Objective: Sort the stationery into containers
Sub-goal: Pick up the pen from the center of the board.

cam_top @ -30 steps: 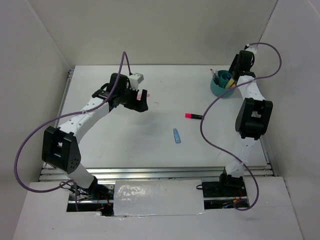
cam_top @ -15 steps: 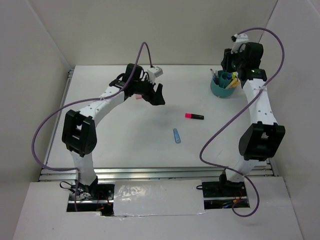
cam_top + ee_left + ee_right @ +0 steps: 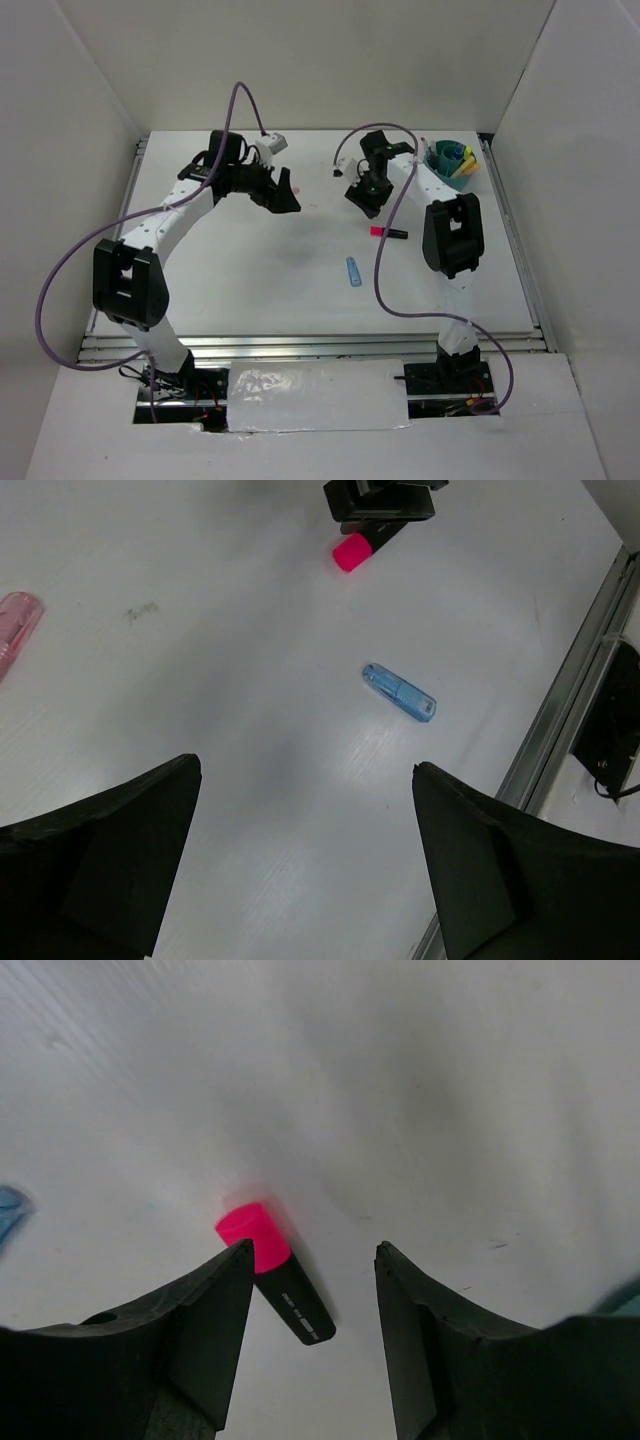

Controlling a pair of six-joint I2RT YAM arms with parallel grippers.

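The right gripper (image 3: 310, 1260) hangs low over the table (image 3: 250, 280) with its jaws spread, and in the right wrist view the pink-black highlighter (image 3: 275, 1275) lies between the two fingers (image 3: 200, 1330), its pink cap nearer the left one and its black body running back toward the wrist. That spread looks chosen to straddle the barrel before closing, but the highlighter lies more along the fingers than across them, so the wrist may need a turn for a clean pinch. The left gripper (image 3: 300, 880) hovers higher, its jaws wide and holding nothing. Its camera looks down on the blue pen (image 3: 399, 692), alone in the middle of the table, and on the pink eraser (image 3: 15, 625) at the left edge of that view, so this arm seems placed to take one of those two without crossing the other arm. The teal cup (image 3: 440, 177) stands at the far right corner with yellow markers (image 3: 465, 158) sticking out, close to the right arm, which is why that arm suits the highlighter. By this reading three pieces are left to sort
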